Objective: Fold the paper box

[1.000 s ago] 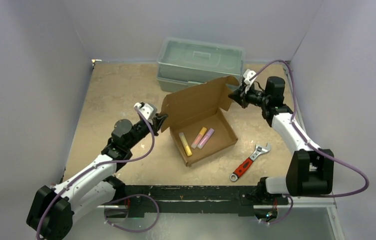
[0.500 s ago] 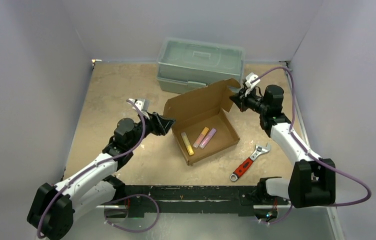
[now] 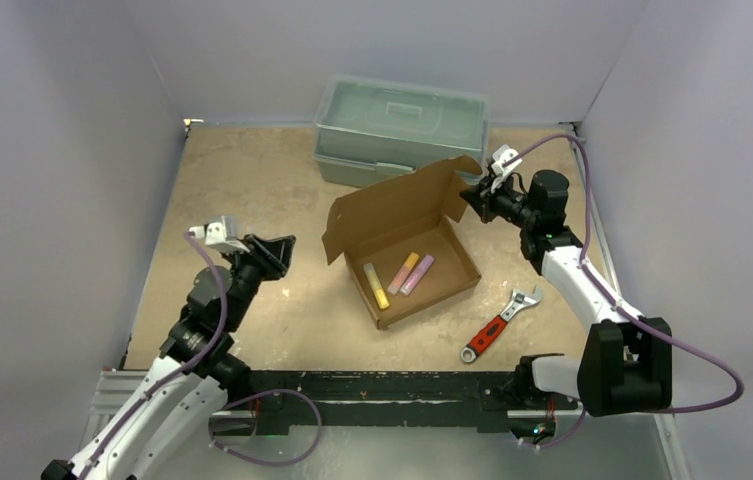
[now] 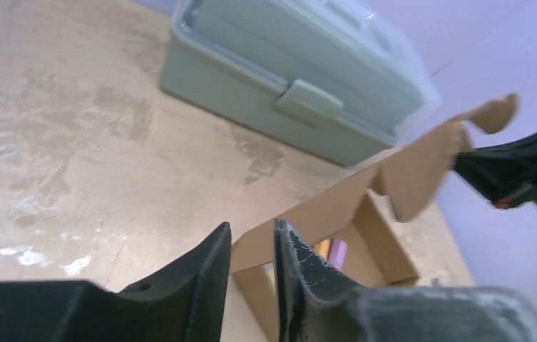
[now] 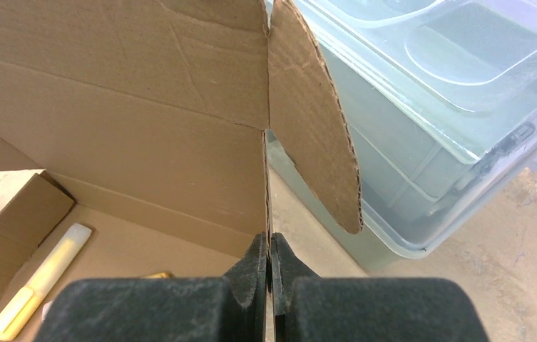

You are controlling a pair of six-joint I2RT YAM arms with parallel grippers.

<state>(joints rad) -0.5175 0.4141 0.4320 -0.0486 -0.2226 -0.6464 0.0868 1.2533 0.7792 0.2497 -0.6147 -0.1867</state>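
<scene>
when seen from its own wrist, right gripper (image 5: 270, 246): pressed flat together on the right-hand edge of the raised lid (image 5: 130, 85), cardboard caught between the pads.
reason for that hold: likely to keep the lid upright and steady, ready to swing down over the tray.
left gripper (image 3: 277, 250): narrowly parted, holding nothing, hanging over bare table (image 3: 242, 170) well left of the box, pointed toward it.
reason for that place: probably standing off, lined up to come in at the left corner.
paper box (image 3: 432, 262): mid-table, on the near side of the grey-green toolbox (image 3: 402, 120), tray walls up, lid open and leaning back.
look of the box: plain brown corrugated card, crisp creases, rounded ear flap (image 5: 315, 128) jutting from the lid's right end, its twin at the left.
inside: three highlighters (image 3: 403, 272), yellow, orange, pink, flat on the floor.
nearby: red-handled wrench (image 3: 497, 325), right of the box, apart from it.
progress: base formed, closing not yet done.
</scene>
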